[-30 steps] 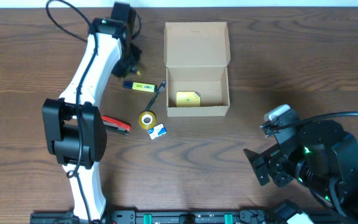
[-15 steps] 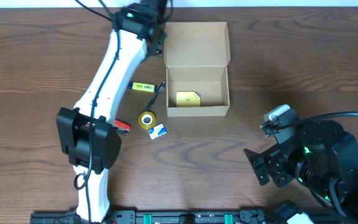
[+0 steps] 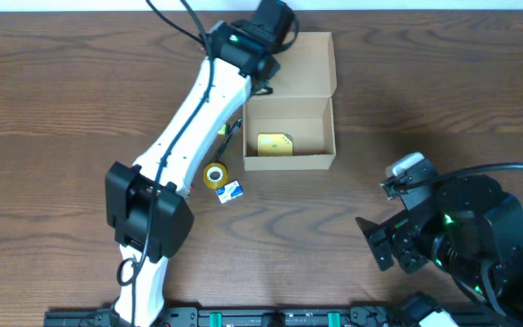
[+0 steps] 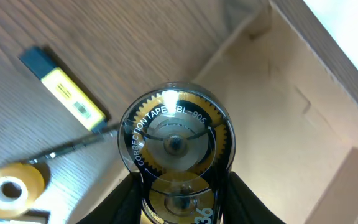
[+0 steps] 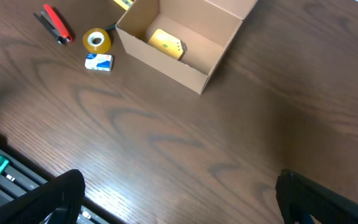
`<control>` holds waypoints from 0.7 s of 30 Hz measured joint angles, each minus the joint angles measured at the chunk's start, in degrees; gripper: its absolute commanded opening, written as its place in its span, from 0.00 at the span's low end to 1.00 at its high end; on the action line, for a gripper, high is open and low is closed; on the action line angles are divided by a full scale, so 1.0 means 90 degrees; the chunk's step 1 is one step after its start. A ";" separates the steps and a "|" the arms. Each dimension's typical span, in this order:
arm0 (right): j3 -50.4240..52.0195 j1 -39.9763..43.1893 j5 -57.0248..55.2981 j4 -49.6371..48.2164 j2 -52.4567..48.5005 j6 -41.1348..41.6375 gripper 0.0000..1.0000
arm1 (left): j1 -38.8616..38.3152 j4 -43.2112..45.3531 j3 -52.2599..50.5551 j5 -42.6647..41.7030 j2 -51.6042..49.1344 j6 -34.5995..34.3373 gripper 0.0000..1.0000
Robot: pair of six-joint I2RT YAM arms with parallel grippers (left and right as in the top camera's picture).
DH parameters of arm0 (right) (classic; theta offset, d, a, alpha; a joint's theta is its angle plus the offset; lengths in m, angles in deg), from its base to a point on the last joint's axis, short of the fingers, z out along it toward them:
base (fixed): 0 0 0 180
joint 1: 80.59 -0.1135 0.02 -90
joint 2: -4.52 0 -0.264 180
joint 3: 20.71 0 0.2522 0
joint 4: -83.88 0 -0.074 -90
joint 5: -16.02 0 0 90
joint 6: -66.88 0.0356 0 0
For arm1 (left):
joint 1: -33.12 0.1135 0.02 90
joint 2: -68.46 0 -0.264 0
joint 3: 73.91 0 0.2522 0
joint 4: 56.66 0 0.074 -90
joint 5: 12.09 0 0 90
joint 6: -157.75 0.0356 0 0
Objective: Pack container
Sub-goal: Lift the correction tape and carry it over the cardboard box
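Dark wood table (image 3: 53,109), and a yellow tape roll (image 3: 213,175) lies flat with a small blue-and-white packet (image 3: 231,191) just beside it. A red tool (image 5: 53,25) lies apart from the roll. A yellow-and-blue stick (image 4: 64,91) lies near a thin black rod (image 4: 73,146). A clear correction tape dispenser (image 4: 176,140) is up off the table, gold gears showing.

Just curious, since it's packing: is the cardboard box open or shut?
Open. The container has its flap lid folded back, and a yellow item lies visible inside.
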 measured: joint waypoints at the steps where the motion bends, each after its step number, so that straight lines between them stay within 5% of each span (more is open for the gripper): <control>1: 0.0000 0.0000 0.0000 0.0000 0.0000 0.0002 0.99 | -0.0056 -0.0012 0.0000 0.0000 0.0000 0.0005 0.06; 21: 0.0000 0.0000 0.0000 0.0000 0.0000 0.0002 0.99 | -0.0413 -0.0306 0.0000 -0.0092 0.0000 0.1224 0.06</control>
